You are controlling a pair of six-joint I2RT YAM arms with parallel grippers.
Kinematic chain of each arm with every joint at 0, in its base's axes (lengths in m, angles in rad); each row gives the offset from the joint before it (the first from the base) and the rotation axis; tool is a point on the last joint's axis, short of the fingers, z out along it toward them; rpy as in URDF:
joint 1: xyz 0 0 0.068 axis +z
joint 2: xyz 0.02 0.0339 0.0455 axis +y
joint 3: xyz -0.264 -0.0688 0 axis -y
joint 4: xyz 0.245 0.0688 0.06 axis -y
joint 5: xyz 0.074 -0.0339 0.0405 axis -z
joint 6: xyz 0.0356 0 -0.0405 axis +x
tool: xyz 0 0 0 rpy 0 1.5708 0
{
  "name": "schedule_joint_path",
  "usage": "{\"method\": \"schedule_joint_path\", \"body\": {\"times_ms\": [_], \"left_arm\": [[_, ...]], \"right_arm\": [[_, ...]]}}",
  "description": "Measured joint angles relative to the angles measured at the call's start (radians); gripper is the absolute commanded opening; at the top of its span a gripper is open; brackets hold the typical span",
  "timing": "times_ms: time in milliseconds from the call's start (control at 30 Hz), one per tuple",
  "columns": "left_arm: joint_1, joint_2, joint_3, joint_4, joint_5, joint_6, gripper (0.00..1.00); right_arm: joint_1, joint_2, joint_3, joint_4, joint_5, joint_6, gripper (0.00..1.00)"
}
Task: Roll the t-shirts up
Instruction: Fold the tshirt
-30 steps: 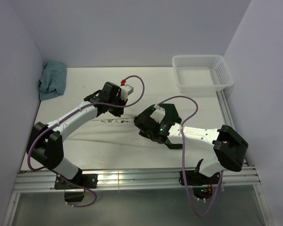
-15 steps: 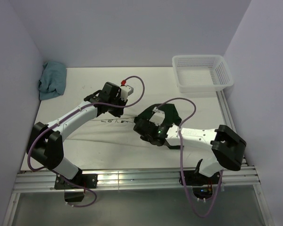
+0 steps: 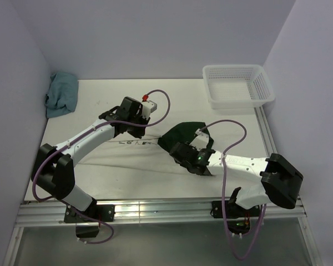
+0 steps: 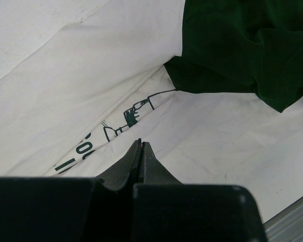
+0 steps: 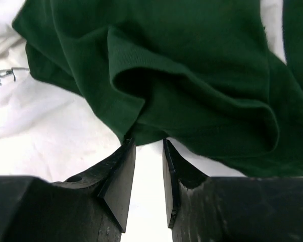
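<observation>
The t-shirt (image 3: 127,162) lies spread on the table, cream-white with a dark line print (image 4: 127,115). Its dark green sleeve (image 3: 182,133) is folded in over the body and lies rumpled (image 5: 192,75). My left gripper (image 4: 140,143) is shut with nothing between its fingers, its tips well above the white cloth below the print; in the top view it (image 3: 136,132) sits at the shirt's upper middle. My right gripper (image 5: 147,143) is open, its tips at the near edge of the green sleeve with only white cloth showing between them; from above it (image 3: 181,151) sits over the sleeve's near part.
A small teal-blue cloth (image 3: 61,94) is bunched at the back left against the wall. A white mesh basket (image 3: 238,86) stands at the back right. A metal rail (image 3: 155,210) runs along the table's near edge by the arm bases.
My right gripper has opened, let go of the green sleeve and drawn back toward the near right. The sleeve now lies partly uncovered on the shirt. The left arm has stayed still.
</observation>
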Motion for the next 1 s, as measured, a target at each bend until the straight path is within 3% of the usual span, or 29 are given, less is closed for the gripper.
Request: {"method": "schedule_joint_path", "body": {"times_ms": [467,833,967,1000], "left_arm": [[0.0,0.001,0.0,-0.001,0.0,0.0,0.0],[0.0,0.016,0.0,-0.011,0.0,0.0,0.0],[0.0,0.016,0.0,-0.016,0.0,0.001,0.0],[0.0,0.016,0.0,-0.017,0.0,0.001,0.0]], "right_arm": [[-0.044,-0.032,-0.014,0.06,0.032,-0.05,0.36],[-0.097,0.047,-0.026,0.174,0.029,-0.1,0.36],[-0.1,0.081,-0.026,0.191,0.02,-0.107,0.31],[-0.1,0.083,-0.026,0.196,0.018,-0.108,0.25]]}}
